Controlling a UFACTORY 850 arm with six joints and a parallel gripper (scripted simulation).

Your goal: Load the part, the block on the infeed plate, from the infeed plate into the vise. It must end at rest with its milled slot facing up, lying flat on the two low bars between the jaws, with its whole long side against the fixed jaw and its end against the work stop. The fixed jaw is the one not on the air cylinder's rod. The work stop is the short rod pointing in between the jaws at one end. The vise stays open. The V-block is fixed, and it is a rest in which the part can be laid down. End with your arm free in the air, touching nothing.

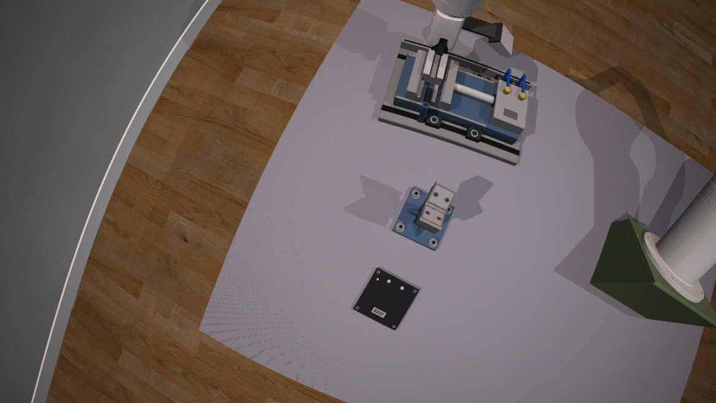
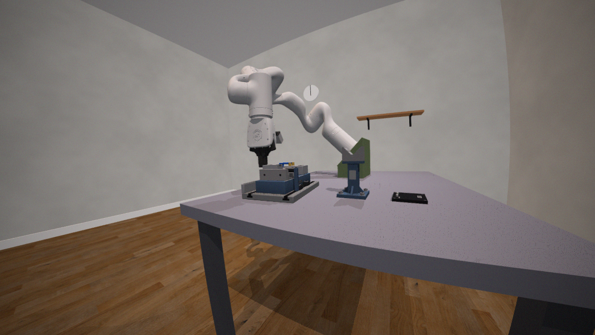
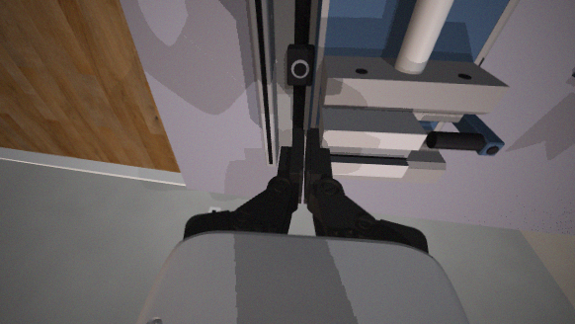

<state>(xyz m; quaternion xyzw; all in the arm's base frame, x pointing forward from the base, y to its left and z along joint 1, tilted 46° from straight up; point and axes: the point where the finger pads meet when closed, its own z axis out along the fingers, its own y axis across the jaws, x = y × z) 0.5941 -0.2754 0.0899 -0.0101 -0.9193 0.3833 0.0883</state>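
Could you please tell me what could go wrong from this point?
1. The shut, empty fingers sit low at the end of the part away from the work stop; a sideways retreat could nudge the part off the stop.
2. A hard push here might skew the part from the fixed jaw; its seating is not clearly visible.
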